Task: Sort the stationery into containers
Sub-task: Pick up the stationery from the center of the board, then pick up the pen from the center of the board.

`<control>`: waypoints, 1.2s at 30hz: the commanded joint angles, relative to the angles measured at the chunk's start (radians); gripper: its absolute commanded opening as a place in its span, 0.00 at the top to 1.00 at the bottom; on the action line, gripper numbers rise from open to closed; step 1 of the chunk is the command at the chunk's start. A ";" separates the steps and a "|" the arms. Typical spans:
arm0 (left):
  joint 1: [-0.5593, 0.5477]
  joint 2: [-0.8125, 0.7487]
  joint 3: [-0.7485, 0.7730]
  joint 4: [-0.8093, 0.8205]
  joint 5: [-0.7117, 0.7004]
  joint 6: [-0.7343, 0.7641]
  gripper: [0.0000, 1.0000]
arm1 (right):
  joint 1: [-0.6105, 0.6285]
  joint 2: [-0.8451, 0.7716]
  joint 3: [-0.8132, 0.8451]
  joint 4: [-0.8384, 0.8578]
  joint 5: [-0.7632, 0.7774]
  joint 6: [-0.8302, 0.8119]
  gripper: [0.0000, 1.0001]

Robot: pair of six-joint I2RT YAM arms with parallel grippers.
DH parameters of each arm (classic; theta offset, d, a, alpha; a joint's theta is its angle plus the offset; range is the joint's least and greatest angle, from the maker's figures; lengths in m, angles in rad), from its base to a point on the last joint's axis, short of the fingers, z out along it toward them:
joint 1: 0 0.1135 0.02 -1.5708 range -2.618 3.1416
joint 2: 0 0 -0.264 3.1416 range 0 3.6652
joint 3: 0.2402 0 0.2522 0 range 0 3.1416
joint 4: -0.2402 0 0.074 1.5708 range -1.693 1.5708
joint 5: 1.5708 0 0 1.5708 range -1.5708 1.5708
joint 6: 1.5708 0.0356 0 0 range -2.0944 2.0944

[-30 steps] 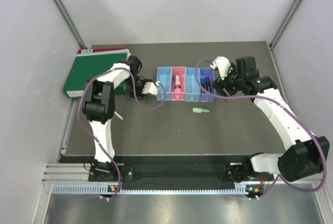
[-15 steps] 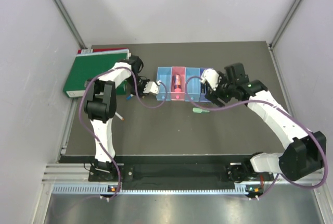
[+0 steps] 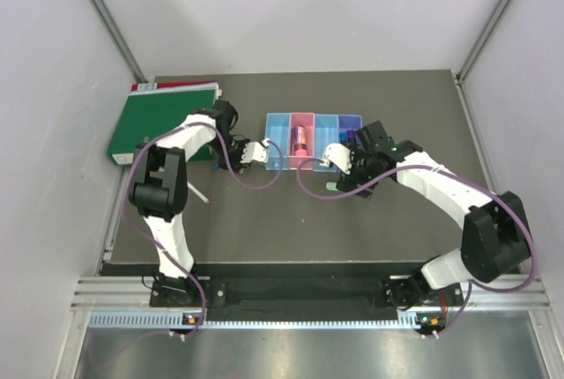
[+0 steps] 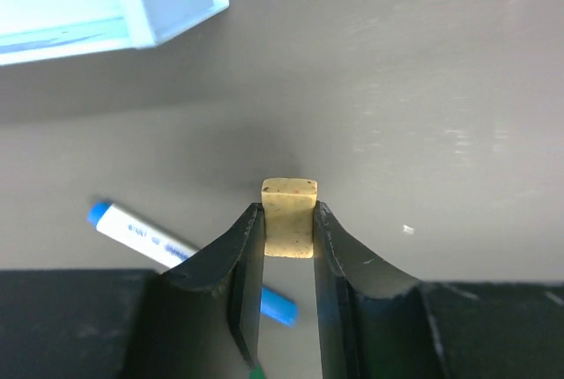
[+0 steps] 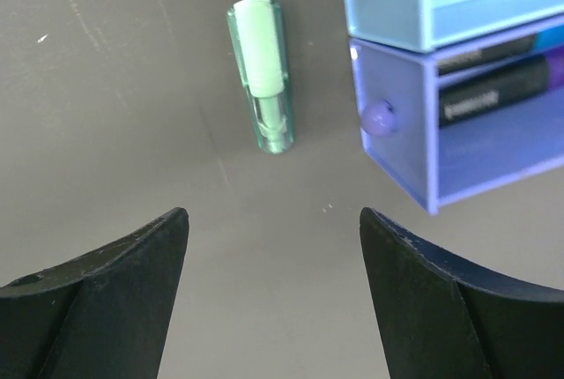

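Observation:
My left gripper [image 4: 289,211] is shut on a small pale tan eraser-like block [image 4: 289,196], low over the table just left of the containers [image 3: 315,123]. Under its fingers lies a white pen with blue ends [image 4: 132,231]. In the top view the left gripper [image 3: 241,155] sits beside the leftmost light blue bin [image 3: 278,123]. My right gripper [image 5: 273,220] stands open over bare table, short of a green marker [image 5: 260,53] lying in front of the purple-blue bin [image 5: 401,154], which holds black markers [image 5: 493,88]. From above, the right gripper [image 3: 346,182] nearly covers the green marker [image 3: 330,187].
A large green binder [image 3: 159,122] lies at the back left of the table. A thin white pen with an orange end [image 3: 202,195] rests near the left arm. The pink bin [image 3: 302,120] holds a pink item.
My left gripper has shut on the eraser-like block. The right arm has swung left and toward me, from over the purple-blue bin down to the green marker, jaws still open.

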 commanded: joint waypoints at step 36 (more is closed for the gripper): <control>0.018 -0.402 -0.185 0.592 0.388 -0.715 0.96 | 0.106 0.397 0.180 0.135 -0.059 0.004 0.65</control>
